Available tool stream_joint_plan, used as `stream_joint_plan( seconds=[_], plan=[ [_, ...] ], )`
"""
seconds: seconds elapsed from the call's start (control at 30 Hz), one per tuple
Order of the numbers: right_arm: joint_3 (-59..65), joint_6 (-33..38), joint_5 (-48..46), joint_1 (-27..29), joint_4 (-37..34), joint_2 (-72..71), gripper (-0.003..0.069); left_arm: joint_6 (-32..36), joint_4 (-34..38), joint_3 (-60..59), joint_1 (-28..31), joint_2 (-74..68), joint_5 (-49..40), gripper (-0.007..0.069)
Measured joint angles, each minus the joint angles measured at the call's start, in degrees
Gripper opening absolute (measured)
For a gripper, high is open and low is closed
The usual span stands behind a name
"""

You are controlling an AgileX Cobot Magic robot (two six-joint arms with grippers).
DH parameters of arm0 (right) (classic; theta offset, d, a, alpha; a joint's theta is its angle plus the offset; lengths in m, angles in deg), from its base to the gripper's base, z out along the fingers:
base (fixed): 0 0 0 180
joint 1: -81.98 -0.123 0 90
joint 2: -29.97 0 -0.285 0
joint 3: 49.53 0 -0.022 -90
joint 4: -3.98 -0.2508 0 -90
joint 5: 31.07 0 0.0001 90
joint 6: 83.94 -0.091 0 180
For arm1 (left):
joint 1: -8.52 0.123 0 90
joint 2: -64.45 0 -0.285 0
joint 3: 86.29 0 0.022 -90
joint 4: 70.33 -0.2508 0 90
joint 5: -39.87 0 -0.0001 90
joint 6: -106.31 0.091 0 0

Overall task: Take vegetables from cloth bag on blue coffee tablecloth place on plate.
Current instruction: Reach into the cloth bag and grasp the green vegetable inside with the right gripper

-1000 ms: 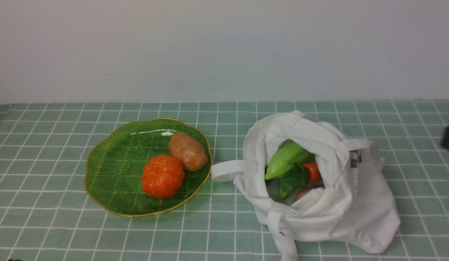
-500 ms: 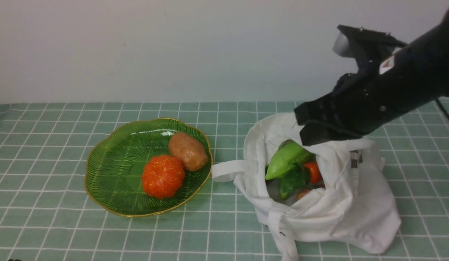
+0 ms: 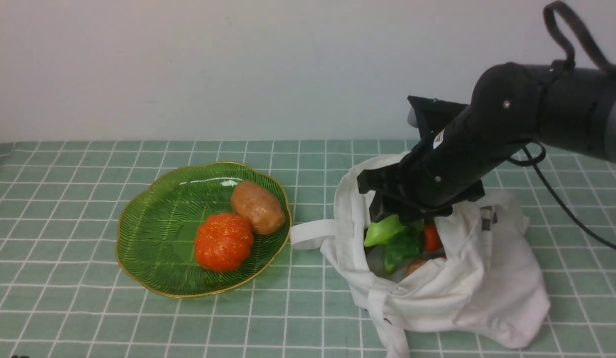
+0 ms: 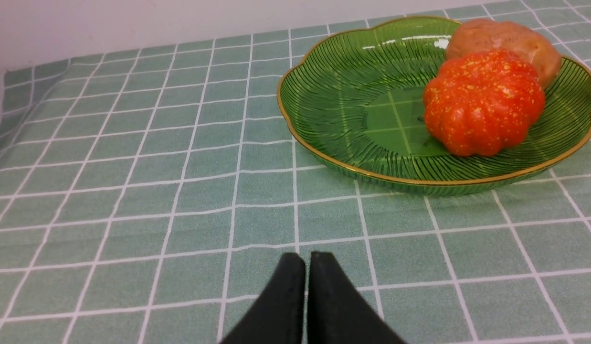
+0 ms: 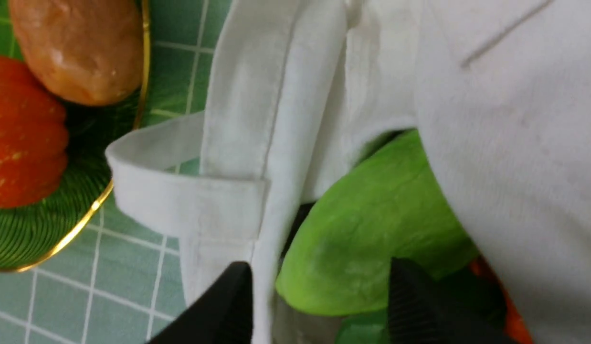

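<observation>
Evidently, right pincer (image 5: 321,296) with fingers apart and nothing between them gripped, over the pale green vegetable (image 5: 357,239).

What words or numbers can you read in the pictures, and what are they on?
None that I can read for sure.
The white bag has a small dark label on its side, too small and blurred to read.
The green plate, the orange-red pumpkin-like vegetable and the brown potato-like one show no writing.
</observation>
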Motion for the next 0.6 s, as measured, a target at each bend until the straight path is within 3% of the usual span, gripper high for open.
stream_joint_plan(
  seconds=[0.1, 0.2, 0.6],
  plan=[
    [-0.8, -4.6, 0.3, 0.0, 3.2, 1.6, 0.0511, 0.0, 0.0, 0.0, 0.0, 0.0, 0.0, -0.0008],
    [-1.3, -7.2, 0.2, 0.0, 5.0, 2.7, 0.0577, 0.0, 0.0, 0.0, 0.0, 0.0, 0.0, -0.0008],
    [-2.3, -10.5, 1.0, 0.3, 5.4, 7.3, 0.0595, 0.0, 0.0, 0.0, 0.0, 0.0, 0.0, -0.0008]
  ],
)
